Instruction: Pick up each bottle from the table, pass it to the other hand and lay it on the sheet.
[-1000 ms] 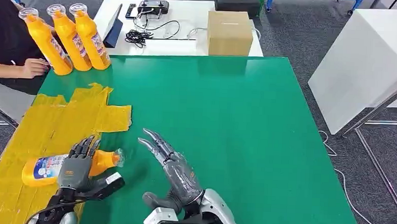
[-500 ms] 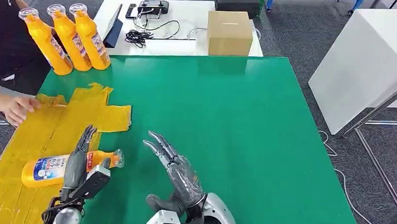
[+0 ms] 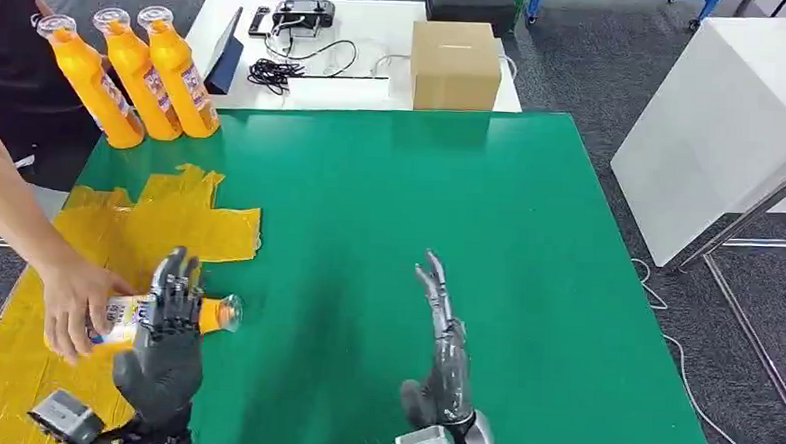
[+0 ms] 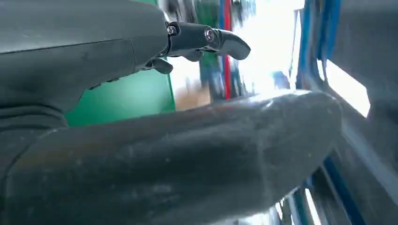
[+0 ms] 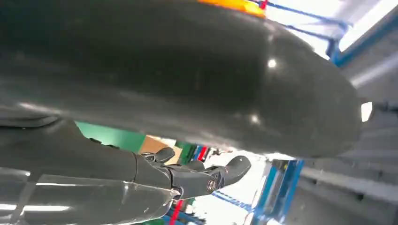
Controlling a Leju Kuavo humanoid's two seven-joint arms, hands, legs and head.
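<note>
Left hand (image 3: 163, 347), lower left of frame: raised with its palm to the camera, fingers apart and pointing up, nothing in them. It stands in front of the lying bottle (image 3: 210, 314), so contact cannot be told from here. Right hand (image 3: 445, 359), low centre: edge-on, fingers straight and spread, holding nothing.

The lying bottle rests on its side on the yellow sheet (image 3: 189, 218), cap toward the green table (image 3: 488, 236). A person's hand (image 3: 73, 303), coming in from the left edge, grips its base end.

Upper left: three standing bottles (image 3: 135, 71) in a close row at the table's far corner, still to be moved. Beyond them sits a cardboard box (image 3: 455, 65) on a white table.

Handling, as I judge it: rigid plastic, smooth and glossy, likely slippery, and fairly heavy if full. The body looks broad, the neck narrow. Best hold is around the labelled mid-body; a grip near the cap would let it swing.
</note>
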